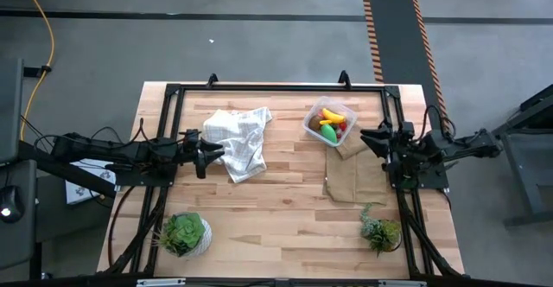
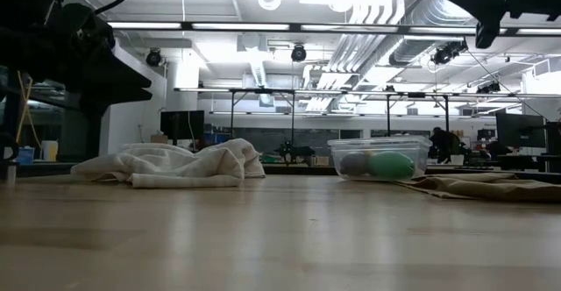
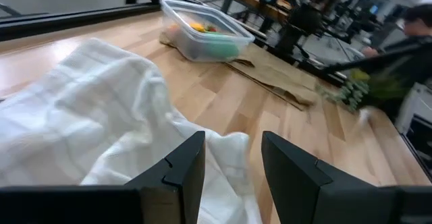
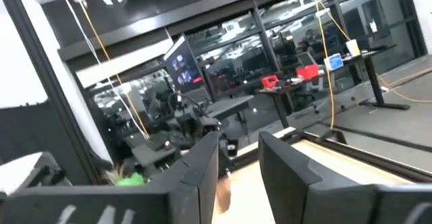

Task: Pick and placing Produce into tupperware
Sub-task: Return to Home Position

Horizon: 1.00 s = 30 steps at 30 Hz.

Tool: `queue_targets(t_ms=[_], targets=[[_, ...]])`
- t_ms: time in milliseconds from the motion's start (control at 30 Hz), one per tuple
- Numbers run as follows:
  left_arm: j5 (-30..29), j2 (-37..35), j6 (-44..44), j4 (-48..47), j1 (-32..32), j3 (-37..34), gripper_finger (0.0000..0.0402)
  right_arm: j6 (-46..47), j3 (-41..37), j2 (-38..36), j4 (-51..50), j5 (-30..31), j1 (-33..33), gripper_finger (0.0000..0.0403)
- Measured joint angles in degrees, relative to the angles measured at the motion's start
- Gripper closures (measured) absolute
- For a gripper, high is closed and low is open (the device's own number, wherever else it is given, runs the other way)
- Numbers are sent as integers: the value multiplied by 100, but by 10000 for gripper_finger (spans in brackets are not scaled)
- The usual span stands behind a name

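Holding the produce [image 1: 332, 118], the tupperware [image 1: 309, 124] sits upper right on the counter [image 1: 285, 209]; left hand [image 1: 206, 155], mid-left at the edge of the white cloth [image 1: 244, 138], and right hand [image 1: 376, 140], just right of the tupperware, hang released and empty, loading seemingly finished.

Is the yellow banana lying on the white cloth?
No, the banana lies inside the clear tupperware, apart from the white cloth.

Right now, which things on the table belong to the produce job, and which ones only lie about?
Job: tupperware; banana and green oval inside it; left gripper at the white cloth; right gripper near the tupperware.
Lying about: white cloth; brown cloth; two potted plants.
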Motion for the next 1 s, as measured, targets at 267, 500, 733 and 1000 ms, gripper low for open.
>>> queue_targets(t_ms=[267,500,733,1000], targets=[[455,-179,198,-9,0,0,268,-27,-17,-62,-774,367,-2,307],[498,-569,351,-40,0,4,268,-46,-17,-62,-906,414,-3,307],[561,-586,352,-59,0,4,268,-94,-513,-65,-73,46,-2,307],[710,-586,333,-70,0,4,268,-143,-785,-67,613,-905,-2,307]])
